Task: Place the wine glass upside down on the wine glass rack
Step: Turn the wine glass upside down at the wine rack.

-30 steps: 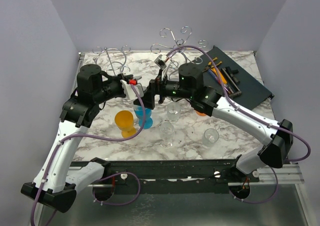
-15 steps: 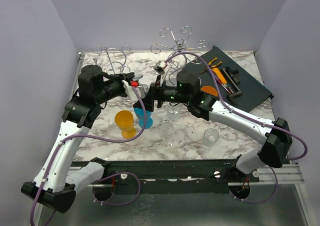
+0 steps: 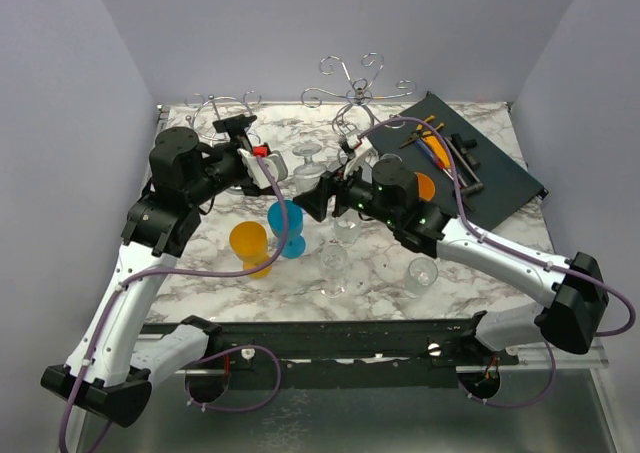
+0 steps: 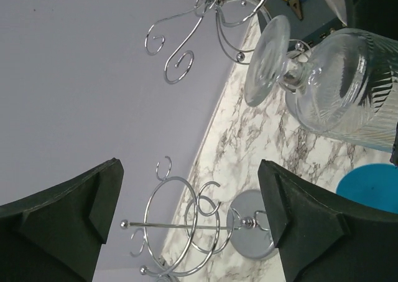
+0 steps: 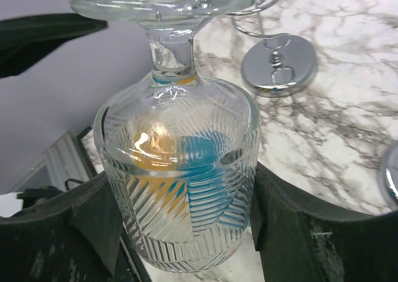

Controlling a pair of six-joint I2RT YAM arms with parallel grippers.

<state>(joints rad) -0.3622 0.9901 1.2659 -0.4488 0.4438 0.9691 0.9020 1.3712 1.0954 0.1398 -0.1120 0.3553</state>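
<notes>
the right gripper (image 5: 183, 198) is clamped on the bowl of the wine glass (image 5: 177, 139), one finger on each side of the ribbed wall, and it carries the glass in the air on the near side of the tall rack (image 3: 352, 83), a little toward the left arm. the glass is already inverted, foot up and mouth down. that looks deliberate: gripped by the bowl, the stem and foot are left bare for a wire arm of the rack to slide under. the left gripper (image 4: 189, 195) hangs beside it with its fingers wide apart and nothing between them, farther to the left of the tall rack, its camera looking past the glass's foot at the chrome scrolls. a lower rack (image 3: 225, 113) stands well to the left of the tall rack. i cannot tell which of the two is the intended one, though the tall rack is the closer to the glass. nearer the arms than the tall rack, a blue glass (image 3: 287, 228), an orange glass (image 3: 248, 243) and some clear glasses (image 3: 333, 265) stand upright on the marble table (image 3: 500, 233). a dark tray (image 3: 505, 178) of tools lies to the right of the tall rack. the hanging is not yet done. the foot must clear the scroll tips and the stem enter a slot, so a slow, level approach seems wise.
</notes>
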